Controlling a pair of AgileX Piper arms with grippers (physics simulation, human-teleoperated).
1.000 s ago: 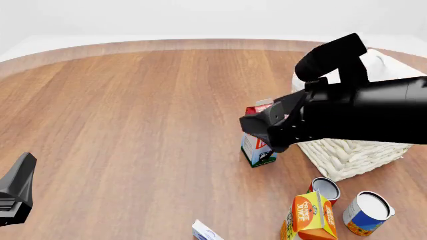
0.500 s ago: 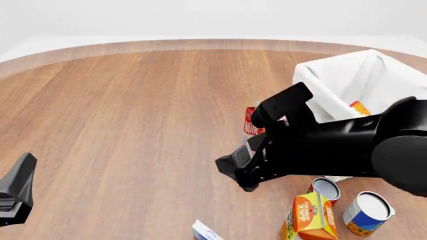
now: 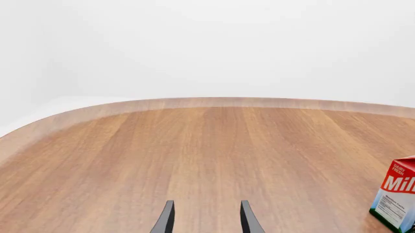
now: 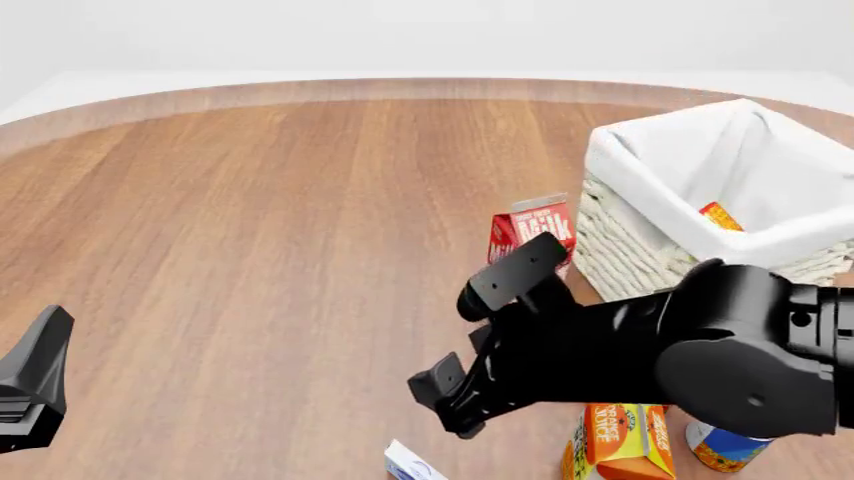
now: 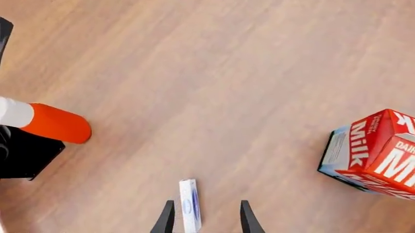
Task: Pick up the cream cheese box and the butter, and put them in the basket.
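- Since the earlier front pictures, my right arm had swung away from the basket (image 4: pixel 627 245), down and toward the near edge of the table (image 4: pixel 267 220), so the basket's open top was uncovered again.
- My left gripper (image 4: pixel 34 385) sat at the near left of the front view, above bare wood; in its wrist view (image 3: pixel 205 219) my fingers stood apart with nothing between them.
- At the near edge, the cream cheese box (image 4: pixel 411 462) lay on the wood, cut off by the front view's lower border.
- My right gripper (image 4: pixel 447 400) hung just above and beside that box. In my right wrist view (image 5: pixel 205 216) the fingers were spread, and the cream cheese box (image 5: pixel 188 204) appeared edge-on between them; I could not tell whether either finger touched it.
- Behind my right arm stood the milk carton (image 4: pixel 531 232), upright, near the basket's left wall.
- Inside the basket, the butter (image 4: pixel 721 216) showed only as a small red-orange corner against the white liner.
- An orange juice carton (image 4: pixel 617 440) and a can (image 4: pixel 727 448) stood at the near right, partly hidden by my arm.
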